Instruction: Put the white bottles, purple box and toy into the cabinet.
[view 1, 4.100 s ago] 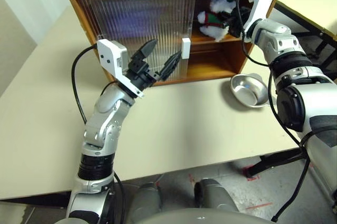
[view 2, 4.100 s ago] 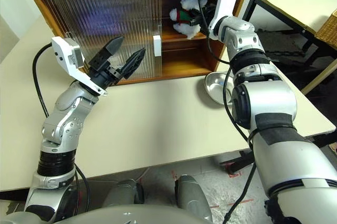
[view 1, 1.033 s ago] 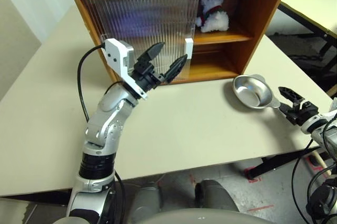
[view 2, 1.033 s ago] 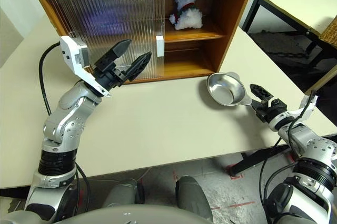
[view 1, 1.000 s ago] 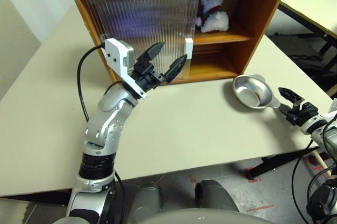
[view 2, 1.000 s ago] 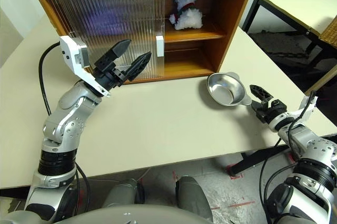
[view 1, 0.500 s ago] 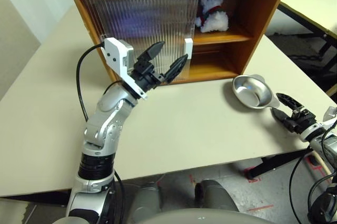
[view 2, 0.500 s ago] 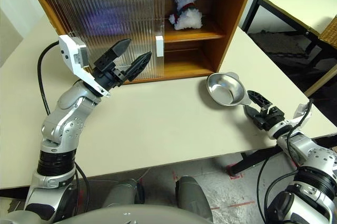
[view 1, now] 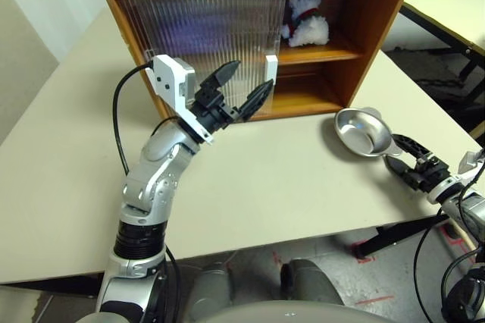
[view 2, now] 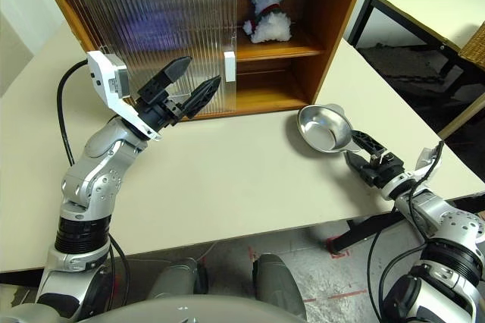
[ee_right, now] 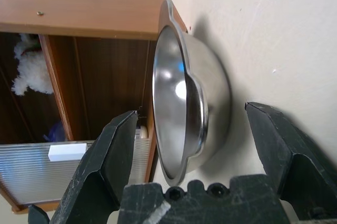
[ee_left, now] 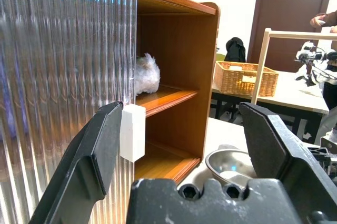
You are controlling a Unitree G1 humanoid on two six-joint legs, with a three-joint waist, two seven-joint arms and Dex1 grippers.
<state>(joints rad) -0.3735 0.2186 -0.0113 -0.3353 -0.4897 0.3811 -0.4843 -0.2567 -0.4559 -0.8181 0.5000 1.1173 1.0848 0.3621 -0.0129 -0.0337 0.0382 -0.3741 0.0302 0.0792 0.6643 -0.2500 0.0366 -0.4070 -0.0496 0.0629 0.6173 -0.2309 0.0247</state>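
Hovering in front of the cabinet [view 1: 258, 4], your left gripper [view 1: 246, 89] had its two black fingers spread wide with nothing between them. It sat off the table [view 1: 288, 179], just before the white handle [view 1: 270, 70] at the edge of the ribbed sliding door [view 1: 197, 42]. That door covered the left half of the cabinet, and the right half stood open. You could see the toy [view 2: 267, 20] on the upper shelf in the open half, near the door's edge, with free shelf to its right. The lower compartment on that side looked bare. A faint purple-blue tint showed through the ribbed door, but you could not tell what lay behind it.

Your right gripper [view 2: 366, 158] lay low near the table's right edge, fingers wide apart and holding nothing. It pointed at the metal dish [view 2: 322, 127]; one fingertip was just beside the dish's tab, and you could not tell whether it touched. The dish stood on the table just past the cabinet's right front corner.

Between both arms you had a broad bare stretch of tabletop.
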